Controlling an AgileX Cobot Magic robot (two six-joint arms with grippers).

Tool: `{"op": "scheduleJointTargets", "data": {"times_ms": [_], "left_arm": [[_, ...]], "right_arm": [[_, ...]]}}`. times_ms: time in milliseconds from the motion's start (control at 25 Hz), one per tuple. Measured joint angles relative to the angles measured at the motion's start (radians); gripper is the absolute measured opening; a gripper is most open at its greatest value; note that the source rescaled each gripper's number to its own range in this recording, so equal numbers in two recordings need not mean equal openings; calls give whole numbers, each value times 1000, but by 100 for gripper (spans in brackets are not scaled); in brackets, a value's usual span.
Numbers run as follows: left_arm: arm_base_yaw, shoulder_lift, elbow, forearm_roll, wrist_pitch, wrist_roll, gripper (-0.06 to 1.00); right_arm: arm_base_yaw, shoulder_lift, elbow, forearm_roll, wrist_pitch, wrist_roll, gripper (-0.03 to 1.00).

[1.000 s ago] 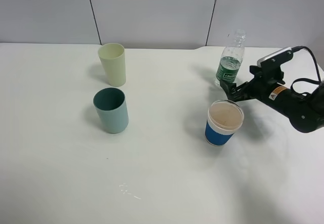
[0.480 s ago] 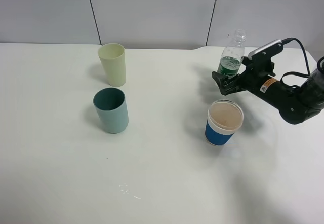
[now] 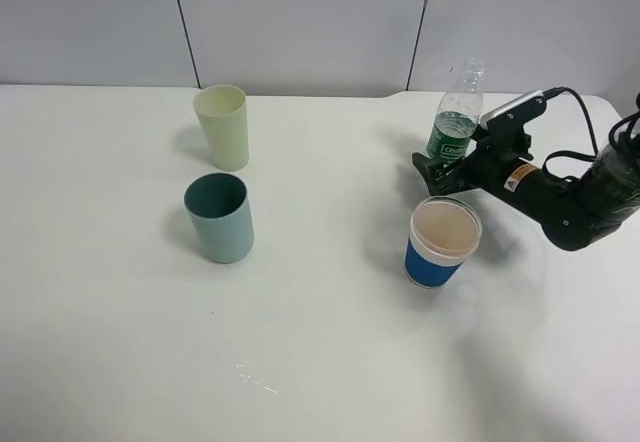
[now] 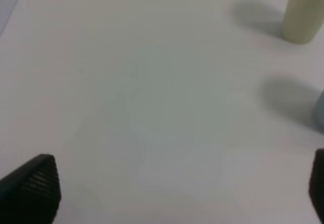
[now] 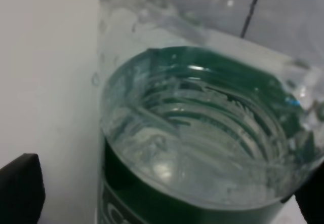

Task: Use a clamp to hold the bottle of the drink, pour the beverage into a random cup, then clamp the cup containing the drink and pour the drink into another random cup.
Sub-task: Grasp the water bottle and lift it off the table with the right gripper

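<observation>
Right clamp (image 3: 440, 174), jaws wide apart, astride the upright green-labelled bottle (image 3: 455, 127), near the blue cup (image 3: 440, 252).

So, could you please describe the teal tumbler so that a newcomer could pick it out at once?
On the white table, in the left of the high view, two tumblers stand apart. The teal tumbler is the nearer one, in front of the pale yellow-green tumbler. Its straight sides and dark green inside set it apart.

Looking like a robot lab: showing a big white table (image 3: 330, 362), plain grey wall panels (image 3: 300, 22), a black cabled robot arm (image 3: 575, 202).
</observation>
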Motion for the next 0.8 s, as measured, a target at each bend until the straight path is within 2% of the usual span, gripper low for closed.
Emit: {"op": "scheduleJointTargets", "data": {"times_ms": [800], "left_arm": [[0, 0, 0, 0, 0, 0, 100]], "right_arm": [[20, 26, -63, -1, -1, 23, 100]]}}
